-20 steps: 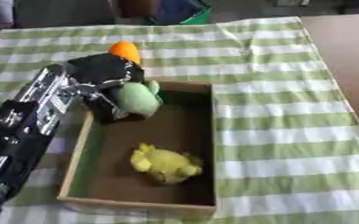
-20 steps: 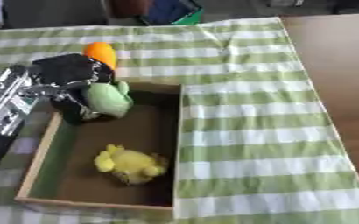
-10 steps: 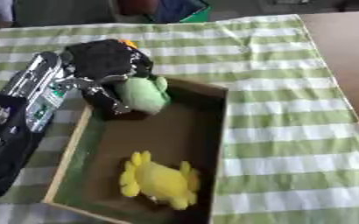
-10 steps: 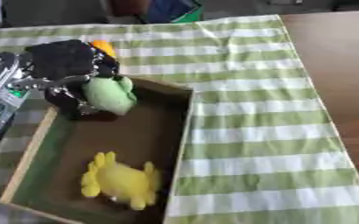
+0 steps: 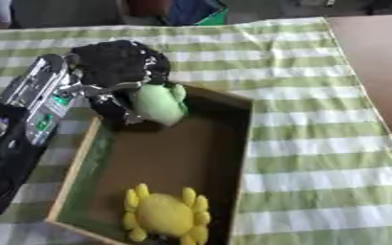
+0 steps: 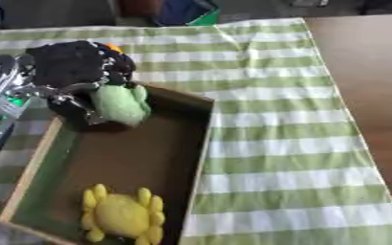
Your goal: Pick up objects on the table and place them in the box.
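- Now the left hand (image 5: 115,64) sits over the far left corner of the box (image 5: 243,143), fingers curled round a pale green soft toy (image 5: 160,103) that hangs just inside the rim
- Compared with a second ago, the toy is higher and reads as further inside the box, though the box has also tipped, so part of that shift is the box's
- The hand's hold looks unchanged over that second: the toy is not released, and whether it touches the box floor cannot be told
- The orange thing (image 6: 112,47) on the striped cloth behind the hand showed plainly a second ago; now only a sliver peeks past the hand in the right eye view, and it remains outside the box
- A yellow soft toy (image 5: 163,214) lies on the box floor near the near edge, well apart from the green one; it appears bigger than before because the box has tipped and the toy has shifted in it
- Part of the right hand shows at the right edge of the right eye view
- For the task, this reads as the placing step nearly done for the green toy: my judgement is that opening the fingers is what remains
- The green-striped cloth (image 5: 316,95) covering the surface to the right of the box holds no other visible items, so the orange thing seems the likely next pick
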